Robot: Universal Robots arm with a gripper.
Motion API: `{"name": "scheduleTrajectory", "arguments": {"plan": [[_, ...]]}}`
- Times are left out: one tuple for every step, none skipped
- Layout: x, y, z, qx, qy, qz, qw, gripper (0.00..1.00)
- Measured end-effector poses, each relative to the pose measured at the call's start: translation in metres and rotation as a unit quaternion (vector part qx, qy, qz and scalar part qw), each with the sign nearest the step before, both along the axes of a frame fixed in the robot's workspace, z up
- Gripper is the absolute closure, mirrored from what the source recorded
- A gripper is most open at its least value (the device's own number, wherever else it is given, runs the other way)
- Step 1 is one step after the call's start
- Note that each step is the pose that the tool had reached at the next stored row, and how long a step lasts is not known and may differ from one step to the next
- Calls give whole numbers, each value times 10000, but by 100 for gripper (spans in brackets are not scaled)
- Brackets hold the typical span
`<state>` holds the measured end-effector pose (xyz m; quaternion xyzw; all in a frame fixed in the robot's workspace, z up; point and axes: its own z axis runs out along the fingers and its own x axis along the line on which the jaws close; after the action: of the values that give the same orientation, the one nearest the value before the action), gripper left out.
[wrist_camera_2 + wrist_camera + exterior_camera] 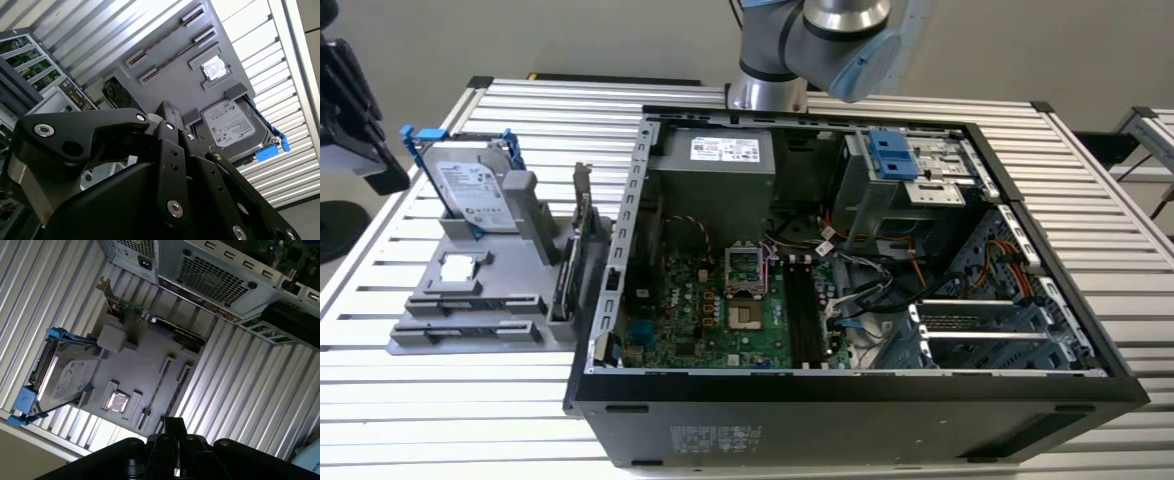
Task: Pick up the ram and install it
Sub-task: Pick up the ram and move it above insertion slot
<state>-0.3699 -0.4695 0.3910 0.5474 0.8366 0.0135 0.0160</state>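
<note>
The ram looks like a thin dark stick standing on edge between the end clips of a grey fixture. The second wrist view shows the ram as a dark line on the same fixture. My gripper hangs high above the table, well away from the fixture, with its black fingers together and nothing between them. In the exterior view the arm stands behind the open computer case, with the gripper at the left edge. The case's dark memory slots lie beside the processor socket.
On the fixture stand a silver hard drive in a blue frame, a small square chip and a larger card with a metal bracket. The case holds cables, a power supply and a drive cage. The table is ribbed aluminium.
</note>
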Motion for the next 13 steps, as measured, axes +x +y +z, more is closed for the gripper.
{"name": "scheduleTrajectory", "arguments": {"plan": [[0,0,0,0,3,-56,10000,100],[0,0,0,0,5,-112,9999,100],[0,0,0,0,8,-166,9999,100],[0,0,0,0,11,-219,9998,100],[-1,0,-1,0,17,-279,9996,100],[-1,0,-1,0,23,-332,9994,100],[-2,0,-1,0,25,-396,9992,100],[-2,0,-2,0,26,-422,9991,100],[-2,0,-2,-1,29,-442,9990,100],[-3,0,-2,-1,31,-463,9989,100],[-5,0,-3,0,32,-484,9988,100],[-6,0,-3,0,33,-516,9987,100],[-7,0,-4,0,33,-563,9984,100]]}}
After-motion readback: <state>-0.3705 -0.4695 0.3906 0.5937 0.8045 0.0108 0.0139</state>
